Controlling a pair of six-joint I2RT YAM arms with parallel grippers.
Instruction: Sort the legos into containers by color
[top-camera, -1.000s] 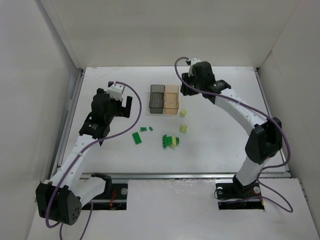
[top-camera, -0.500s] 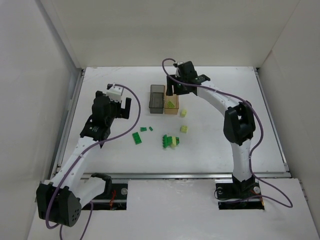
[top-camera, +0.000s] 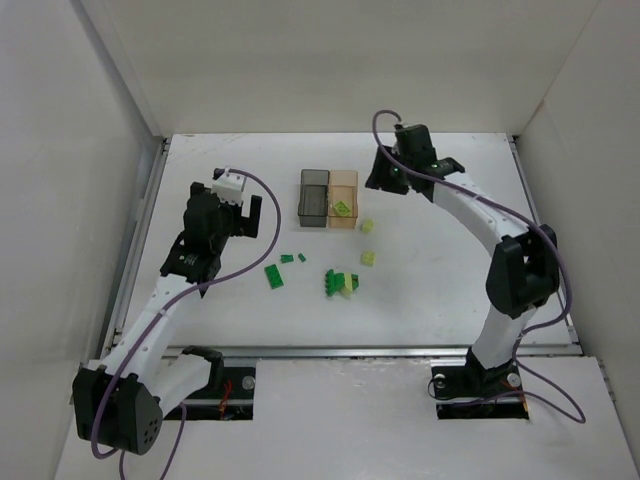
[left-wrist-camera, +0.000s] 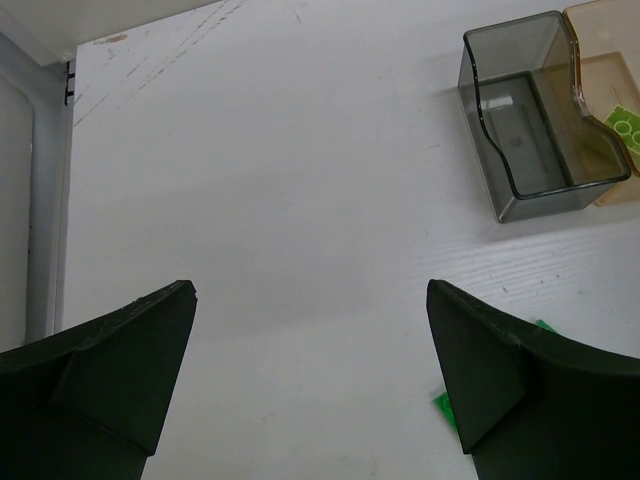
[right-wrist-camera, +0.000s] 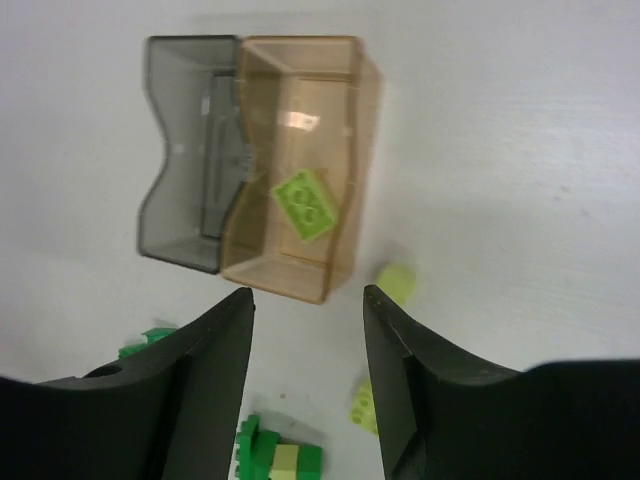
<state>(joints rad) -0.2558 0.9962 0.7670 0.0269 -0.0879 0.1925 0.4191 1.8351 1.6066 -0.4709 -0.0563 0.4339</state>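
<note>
The smoky grey bin (top-camera: 314, 197) and the orange-tan bin (top-camera: 343, 190) stand side by side at the table's middle back. One pale yellow-green lego (top-camera: 342, 208) lies in the orange-tan bin (right-wrist-camera: 345, 150), also seen in the right wrist view (right-wrist-camera: 307, 204). The grey bin (right-wrist-camera: 185, 150) looks empty. My right gripper (top-camera: 385, 178) is open and empty, above and just right of the bins. My left gripper (top-camera: 252, 215) is open and empty, left of the bins. Loose pale legos (top-camera: 367, 226) (top-camera: 368, 258), dark green legos (top-camera: 273, 275) (top-camera: 288, 259) and a mixed clump (top-camera: 341, 282) lie on the table.
White walls enclose the table on the left, back and right. In the left wrist view a green lego (left-wrist-camera: 443, 402) peeks out beside the right finger, with the grey bin (left-wrist-camera: 540, 130) far right. The table's front edge has a metal rail (top-camera: 340, 350).
The pale lego now lies in the orange-tan bin, which was empty a second ago. My right gripper swung left over that bin, then back to the right. The left arm barely moved.
</note>
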